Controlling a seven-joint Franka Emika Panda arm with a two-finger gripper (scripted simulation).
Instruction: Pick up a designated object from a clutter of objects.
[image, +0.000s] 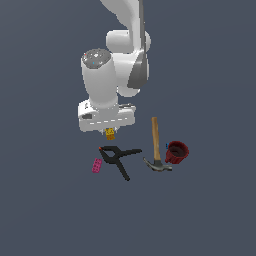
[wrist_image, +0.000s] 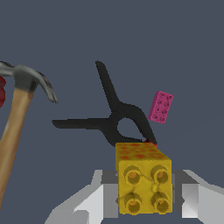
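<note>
The tiny yellow-orange studded block (wrist_image: 143, 177) sits between my gripper's fingers (wrist_image: 109, 192), which are shut on it; in the exterior view the block (image: 110, 133) hangs just under the hand, above the floor. My gripper (image: 110, 134) is above and behind the black spring clamp (image: 118, 158). The clamp also shows in the wrist view (wrist_image: 118, 120), beyond the held block. The fingertips show on either side of the block.
A wooden-handled claw hammer (image: 156, 145) lies to the exterior view's right of the clamp, with a dark red mug (image: 176, 152) beside its head. A small pink brick (image: 96, 165) lies left of the clamp. The hammer (wrist_image: 19, 113) and pink brick (wrist_image: 160, 107) show in the wrist view.
</note>
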